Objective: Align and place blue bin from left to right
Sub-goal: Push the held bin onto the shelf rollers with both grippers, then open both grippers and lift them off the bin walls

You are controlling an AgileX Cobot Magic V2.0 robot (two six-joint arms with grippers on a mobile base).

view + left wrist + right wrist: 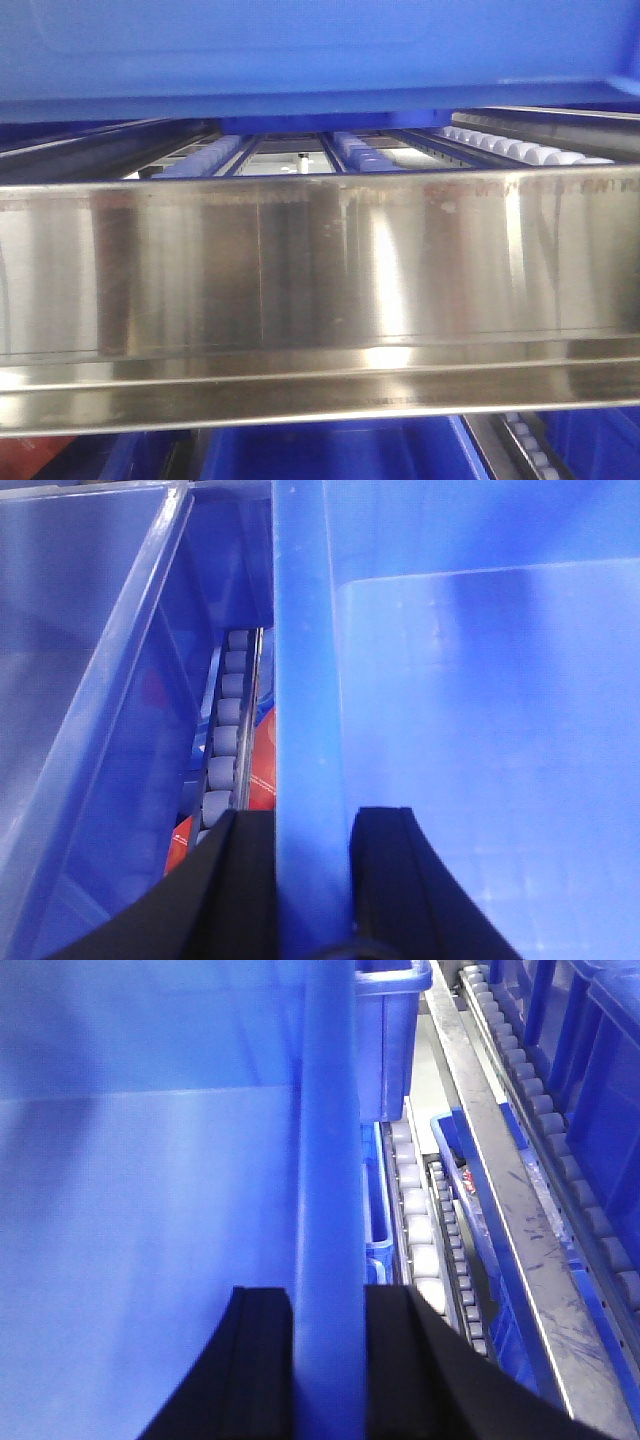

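Observation:
The blue bin (300, 50) fills the top of the front view, its underside hanging above the roller shelf. In the left wrist view my left gripper (312, 815) is shut on the bin's left rim (305, 660), with one black finger (250, 880) outside the wall and the other inside. Seen from the right wrist, my right gripper (328, 1295) is shut on the bin's right rim (325, 1110), one finger (262, 1360) inside and one outside. The bin's inside looks bare.
A wide steel rail (320, 270) crosses the front, with white rollers (520, 150) behind it and blue bins (330, 450) below. Another blue bin (70, 630) stands close on the left past a roller track (225, 740). Right: a blue bin (385, 1030), rollers (415, 1220), steel rail (510, 1220).

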